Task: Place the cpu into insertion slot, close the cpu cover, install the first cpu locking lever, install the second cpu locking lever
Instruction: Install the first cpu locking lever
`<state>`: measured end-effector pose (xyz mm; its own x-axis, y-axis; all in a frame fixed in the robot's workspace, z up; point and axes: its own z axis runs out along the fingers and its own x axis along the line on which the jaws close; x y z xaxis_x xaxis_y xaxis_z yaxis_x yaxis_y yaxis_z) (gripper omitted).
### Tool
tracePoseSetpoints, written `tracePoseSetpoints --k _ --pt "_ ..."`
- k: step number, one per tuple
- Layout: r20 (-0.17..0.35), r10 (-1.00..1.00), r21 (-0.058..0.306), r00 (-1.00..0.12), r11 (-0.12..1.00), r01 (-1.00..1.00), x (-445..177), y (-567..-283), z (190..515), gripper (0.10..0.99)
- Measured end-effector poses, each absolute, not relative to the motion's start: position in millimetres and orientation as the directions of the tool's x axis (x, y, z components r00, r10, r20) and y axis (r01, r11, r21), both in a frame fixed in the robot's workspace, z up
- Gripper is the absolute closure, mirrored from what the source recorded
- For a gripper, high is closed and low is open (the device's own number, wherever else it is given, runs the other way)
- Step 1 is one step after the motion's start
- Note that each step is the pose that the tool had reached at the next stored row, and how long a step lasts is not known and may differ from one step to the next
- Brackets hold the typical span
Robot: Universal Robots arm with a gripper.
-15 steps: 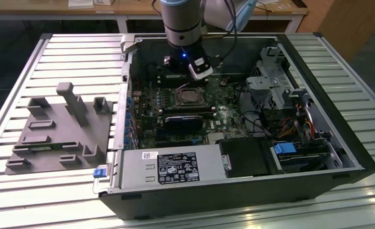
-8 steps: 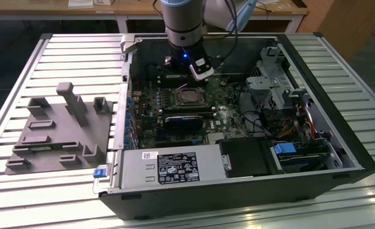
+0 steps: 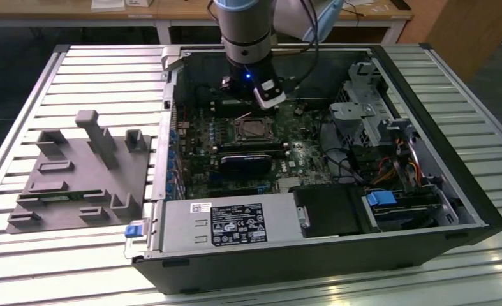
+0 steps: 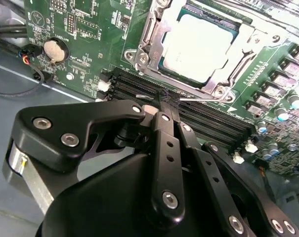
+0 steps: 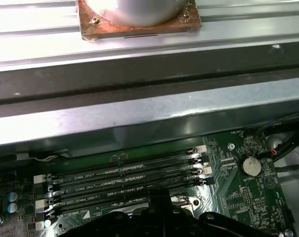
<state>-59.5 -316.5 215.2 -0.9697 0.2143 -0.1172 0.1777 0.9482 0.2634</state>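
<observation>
The cpu (image 4: 198, 47) lies seated in the slot (image 4: 156, 61), framed by the cover (image 4: 238, 49), which looks down over it. My fingers (image 4: 165, 106) are pressed together, pinching the thin wire lever (image 4: 196, 98) just beside the socket, at about 6 o'clock of the chip in the second wrist view. If my pinch slips, I judge the lever could spring free and scrape the memory slots (image 4: 208, 121).

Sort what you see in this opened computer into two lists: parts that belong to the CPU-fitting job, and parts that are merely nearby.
Belonging to the job:
cpu
cpu cover
insertion slot
end effector

Merely nearby:
memory slots
coin battery
power supply
grey fixture tray
</observation>
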Motion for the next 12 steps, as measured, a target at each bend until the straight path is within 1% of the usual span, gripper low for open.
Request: tracePoseSetpoints --k 12 --pt "-0.118 0.298 0.261 -0.947 0.93 0.26 -59.5 -311.6 211.6 0.984"
